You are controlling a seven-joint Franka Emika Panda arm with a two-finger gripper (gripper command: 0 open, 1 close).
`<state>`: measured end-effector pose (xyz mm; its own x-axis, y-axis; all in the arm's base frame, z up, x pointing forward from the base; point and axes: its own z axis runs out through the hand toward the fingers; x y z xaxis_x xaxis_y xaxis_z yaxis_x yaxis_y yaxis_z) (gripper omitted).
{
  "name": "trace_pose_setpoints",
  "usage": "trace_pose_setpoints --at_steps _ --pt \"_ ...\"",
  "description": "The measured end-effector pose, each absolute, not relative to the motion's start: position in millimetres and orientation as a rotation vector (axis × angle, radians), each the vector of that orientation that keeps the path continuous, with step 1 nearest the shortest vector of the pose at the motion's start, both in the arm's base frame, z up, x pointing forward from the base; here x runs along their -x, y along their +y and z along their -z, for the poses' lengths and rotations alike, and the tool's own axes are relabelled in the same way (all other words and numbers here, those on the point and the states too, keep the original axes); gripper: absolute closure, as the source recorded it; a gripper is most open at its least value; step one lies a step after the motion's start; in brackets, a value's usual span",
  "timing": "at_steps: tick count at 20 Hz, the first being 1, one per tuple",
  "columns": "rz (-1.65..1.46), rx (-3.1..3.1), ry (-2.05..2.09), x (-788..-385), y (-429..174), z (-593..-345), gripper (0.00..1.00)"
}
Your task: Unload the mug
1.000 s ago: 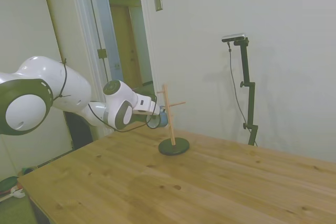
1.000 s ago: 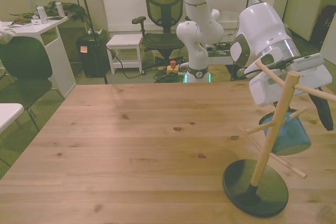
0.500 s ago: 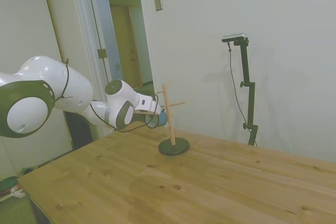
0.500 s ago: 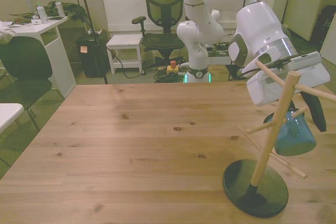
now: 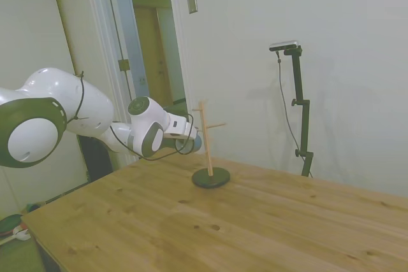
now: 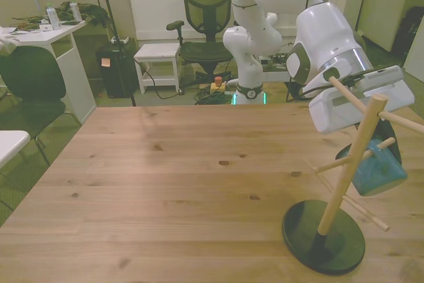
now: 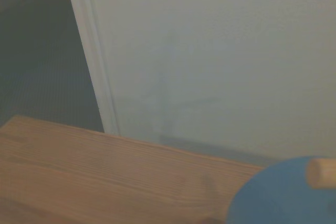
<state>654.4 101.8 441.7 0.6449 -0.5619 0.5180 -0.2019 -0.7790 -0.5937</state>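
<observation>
The counter (image 6: 165, 183) carries a wooden rack (image 6: 346, 183) on a dark round base at the front view's 4 o'clock. Just right of its post, the mug (image 6: 377, 171) hangs tilted against a lower peg, off the counter. The claw (image 6: 391, 154) sits over the mug at 3 o'clock, apparently pinching it, though its fingers are mostly hidden.

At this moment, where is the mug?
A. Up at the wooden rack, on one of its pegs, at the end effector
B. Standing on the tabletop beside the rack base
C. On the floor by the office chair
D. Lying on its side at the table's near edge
A: in the front view the mug hangs above the table at the wooden rack, a peg against it, under the end effector.
</observation>
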Motion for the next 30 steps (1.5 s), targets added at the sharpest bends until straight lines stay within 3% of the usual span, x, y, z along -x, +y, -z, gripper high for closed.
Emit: trace_pose_setpoints --at_steps 30 --pt "0.951 2.356 0.462 -615 154 -460 1.0"
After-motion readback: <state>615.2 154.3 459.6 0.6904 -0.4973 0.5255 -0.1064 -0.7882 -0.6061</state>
